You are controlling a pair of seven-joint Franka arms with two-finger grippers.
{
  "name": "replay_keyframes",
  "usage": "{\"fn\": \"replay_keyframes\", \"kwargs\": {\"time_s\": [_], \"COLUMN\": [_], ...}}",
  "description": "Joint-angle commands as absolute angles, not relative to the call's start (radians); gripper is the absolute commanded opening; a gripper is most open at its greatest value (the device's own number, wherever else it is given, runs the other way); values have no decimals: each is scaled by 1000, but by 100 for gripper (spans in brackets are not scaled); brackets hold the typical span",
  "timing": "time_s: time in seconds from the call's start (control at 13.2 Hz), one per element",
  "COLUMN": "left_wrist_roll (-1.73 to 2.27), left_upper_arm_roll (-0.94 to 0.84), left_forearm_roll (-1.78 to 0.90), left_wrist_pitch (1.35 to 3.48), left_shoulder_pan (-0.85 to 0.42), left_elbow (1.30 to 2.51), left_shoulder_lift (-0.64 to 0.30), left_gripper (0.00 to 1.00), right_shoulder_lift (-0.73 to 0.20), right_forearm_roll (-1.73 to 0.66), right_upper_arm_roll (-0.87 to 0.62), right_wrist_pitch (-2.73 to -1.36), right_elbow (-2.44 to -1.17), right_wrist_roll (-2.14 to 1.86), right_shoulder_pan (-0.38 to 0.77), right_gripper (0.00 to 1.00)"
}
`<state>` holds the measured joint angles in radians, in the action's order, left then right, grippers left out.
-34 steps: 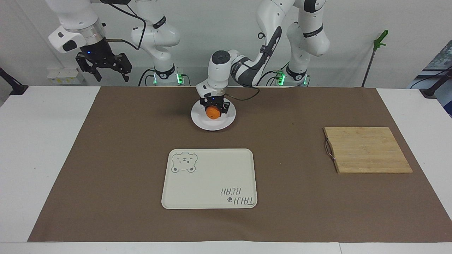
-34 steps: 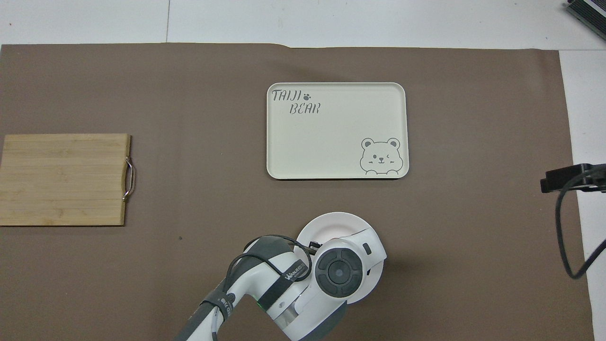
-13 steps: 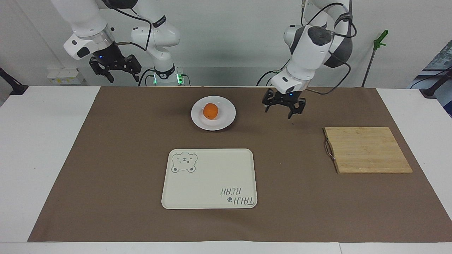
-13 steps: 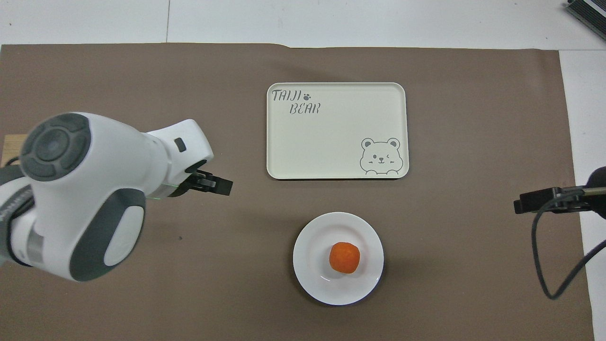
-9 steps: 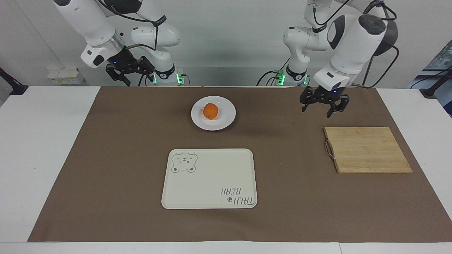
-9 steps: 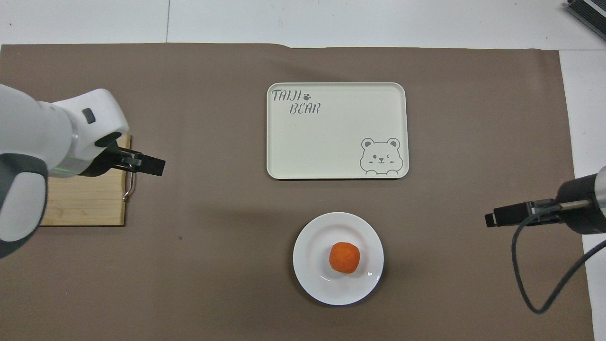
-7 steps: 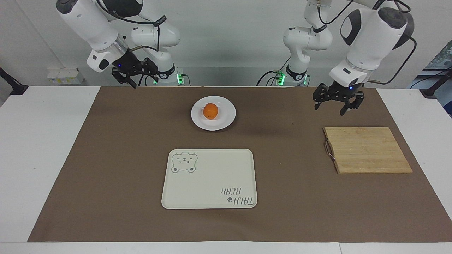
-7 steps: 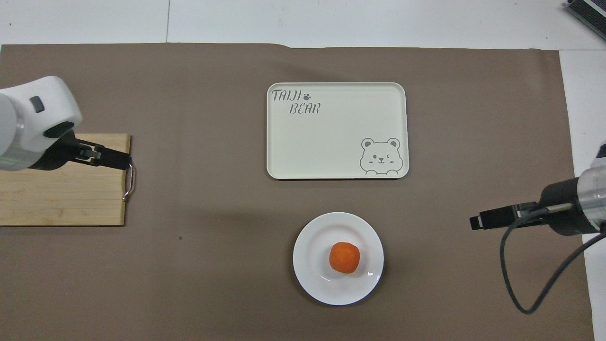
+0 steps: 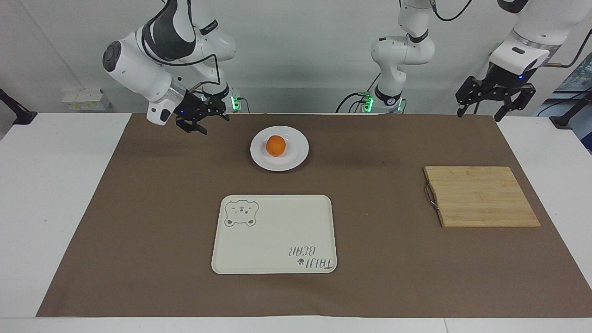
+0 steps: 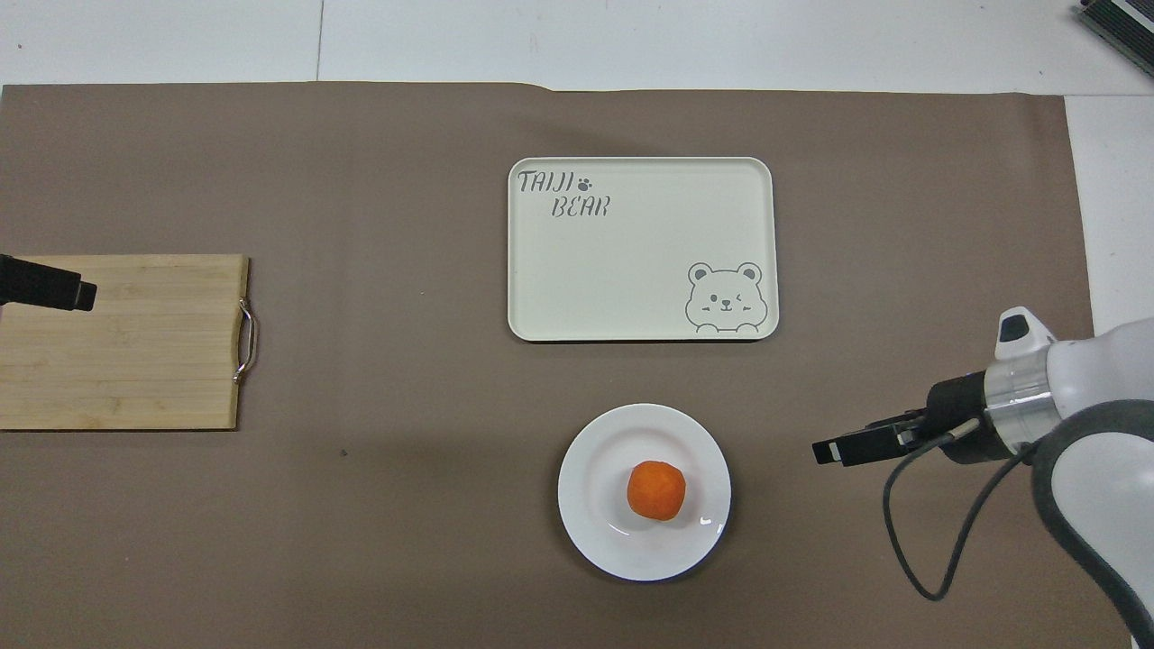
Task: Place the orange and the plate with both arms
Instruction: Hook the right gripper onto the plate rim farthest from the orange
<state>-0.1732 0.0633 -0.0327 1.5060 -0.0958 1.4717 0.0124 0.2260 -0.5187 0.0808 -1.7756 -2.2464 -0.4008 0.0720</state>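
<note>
Facing view, frame centre: orange (image 9: 275, 145) on plate (image 9: 279, 148); glossy, likely slippery, breakable; grip rim. Right gripper (image 9: 202, 120) and left gripper (image 9: 496, 98) spread wide, empty.

White table (image 9: 55, 194) covered across its middle by a brown mat (image 9: 152, 222); the bare tabletop shows at both ends and along the edge farthest from the robots (image 10: 631, 41). Plain pale wall (image 9: 296, 55) above the table. On the wall near the right arm's end, a white socket strip (image 9: 85, 99). Toward the left arm's end, a green clamp on a thin rod (image 9: 495, 64) leans against the wall. Black brackets (image 9: 16, 111) grip the table edge at both ends. Lighting is even, with soft shadows on the mat.
</note>
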Motion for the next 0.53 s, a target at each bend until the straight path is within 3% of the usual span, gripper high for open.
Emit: {"fn": "replay_keyframes", "kwargs": {"time_s": [0.0,0.45], "left_wrist_roll": [-204,-207], "left_upper_arm_roll": [54,45], "left_forearm_roll": [-24,-28], "left_wrist_pitch": [1450,1440], "left_shoulder_pan": [-60,-72], "left_elbow": [1397,1460], "left_shoulder_lift": [-43,9], "left_gripper": [100,100], "right_shoulder_lift": [250,222], "right_forearm_roll": [-600,-800], "right_upper_arm_roll": [78,77], "right_wrist_pitch": [-1841,-1976], "right_elbow": [-2351,-2523], "right_wrist_roll": [-500,-653], "right_shoulder_pan": [71,101], "right_gripper": [100,100]}}
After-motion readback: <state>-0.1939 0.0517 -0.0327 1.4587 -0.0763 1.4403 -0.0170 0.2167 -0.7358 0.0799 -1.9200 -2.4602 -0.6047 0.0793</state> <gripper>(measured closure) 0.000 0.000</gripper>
